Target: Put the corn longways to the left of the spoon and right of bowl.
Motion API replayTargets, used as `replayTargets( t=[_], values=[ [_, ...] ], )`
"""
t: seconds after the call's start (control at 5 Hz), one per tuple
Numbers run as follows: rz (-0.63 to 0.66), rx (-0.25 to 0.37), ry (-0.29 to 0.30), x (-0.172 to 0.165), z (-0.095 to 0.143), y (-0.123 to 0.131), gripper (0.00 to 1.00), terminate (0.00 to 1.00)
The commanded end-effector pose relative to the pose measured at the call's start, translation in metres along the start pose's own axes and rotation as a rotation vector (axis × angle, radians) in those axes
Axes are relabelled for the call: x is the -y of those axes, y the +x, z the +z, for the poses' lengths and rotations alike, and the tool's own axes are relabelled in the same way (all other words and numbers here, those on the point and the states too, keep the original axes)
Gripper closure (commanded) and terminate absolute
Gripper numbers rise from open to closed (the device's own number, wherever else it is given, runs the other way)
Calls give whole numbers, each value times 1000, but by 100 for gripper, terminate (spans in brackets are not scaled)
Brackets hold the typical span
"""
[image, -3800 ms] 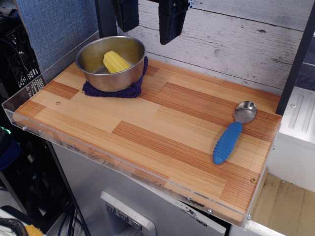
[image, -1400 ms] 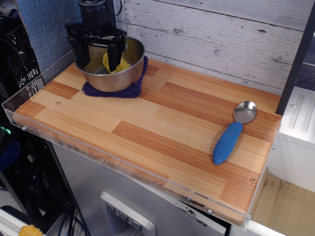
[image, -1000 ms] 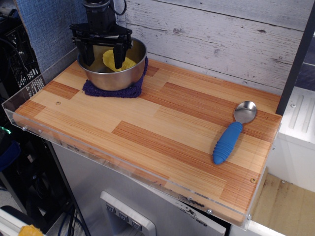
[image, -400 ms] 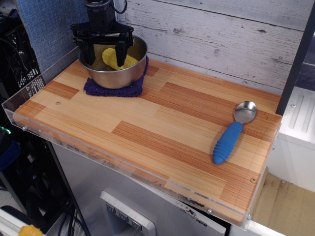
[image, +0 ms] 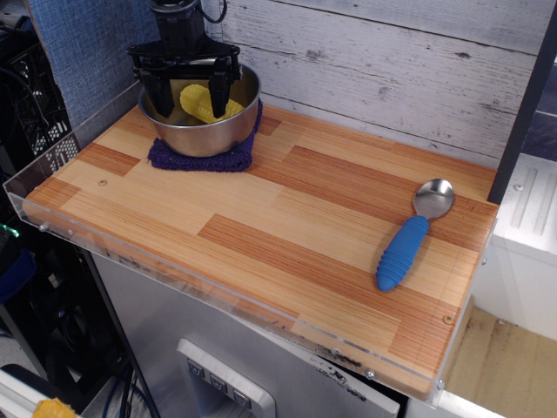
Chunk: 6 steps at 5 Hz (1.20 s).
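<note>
The yellow corn lies inside the steel bowl at the back left of the wooden board. My gripper hangs straight down over the bowl. Its two black fingers are spread, one on each side of the corn, with their tips at or just below the rim. I see gaps between the fingers and the corn, so the gripper is open. The spoon, with its blue handle and metal head, lies at the right side of the board, head towards the wall.
The bowl stands on a dark blue cloth. The wooden board has a clear plastic rim along its left and front edges. A white plank wall runs along the back. A black post stands at the right.
The gripper came down from above into the bowl around the corn. Since about a second ago the bowl has shifted a little towards the wall.
</note>
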<state>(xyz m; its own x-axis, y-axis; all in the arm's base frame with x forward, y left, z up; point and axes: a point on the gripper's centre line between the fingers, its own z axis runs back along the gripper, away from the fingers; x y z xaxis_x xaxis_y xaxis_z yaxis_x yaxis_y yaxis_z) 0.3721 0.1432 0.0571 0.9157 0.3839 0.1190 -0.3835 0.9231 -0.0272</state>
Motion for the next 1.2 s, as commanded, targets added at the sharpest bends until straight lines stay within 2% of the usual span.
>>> replayTargets(
  t=[0.0,0.2,0.6,1.0],
  values=[
    [-12,113,-5,14,34,25,0,0],
    [-4,116,2,18,33,28,0,0],
    [-14,36,37,21,8,18,0,0],
    [35,-39,82,15,-9,3,0,0]
  ],
)
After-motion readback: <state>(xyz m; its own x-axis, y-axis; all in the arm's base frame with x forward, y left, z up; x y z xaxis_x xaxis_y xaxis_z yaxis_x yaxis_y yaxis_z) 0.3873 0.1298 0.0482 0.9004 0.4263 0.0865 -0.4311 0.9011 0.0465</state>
